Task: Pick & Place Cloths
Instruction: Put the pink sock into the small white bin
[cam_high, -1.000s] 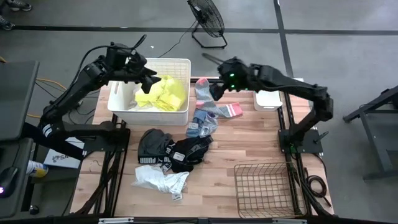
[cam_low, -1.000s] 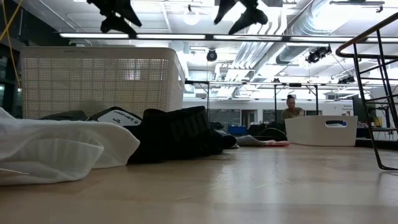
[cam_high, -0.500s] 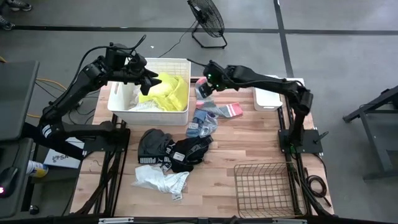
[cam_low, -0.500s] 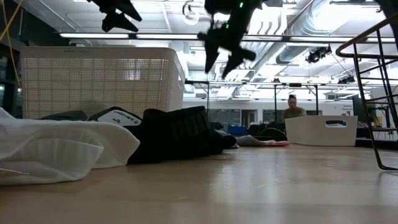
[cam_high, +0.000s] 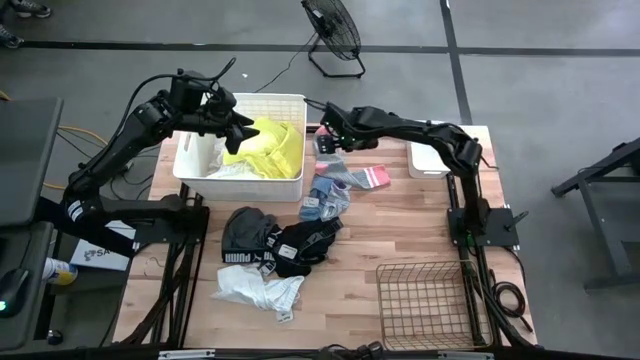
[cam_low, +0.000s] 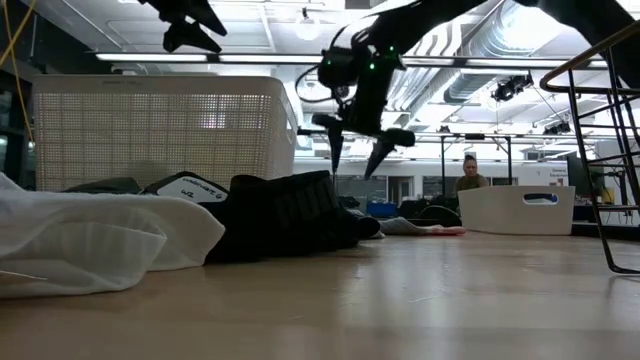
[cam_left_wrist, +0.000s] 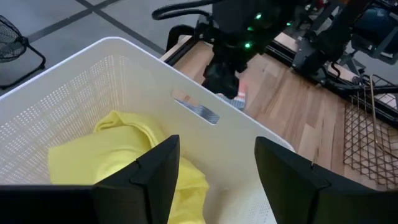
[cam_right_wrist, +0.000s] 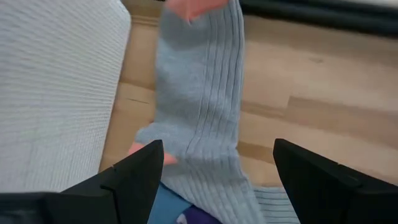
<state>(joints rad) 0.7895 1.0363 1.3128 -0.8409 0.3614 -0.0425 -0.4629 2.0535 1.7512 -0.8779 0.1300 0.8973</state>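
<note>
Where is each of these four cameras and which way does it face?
High: overhead, straight down; table, both arms.
Low: table height, facing the room; black cloth, right pincer.
Left wrist: above tub, yellow cloth; own fingers.
Right wrist: down at sock; own fingers.
Shared: high and left wrist show the tub.
</note>
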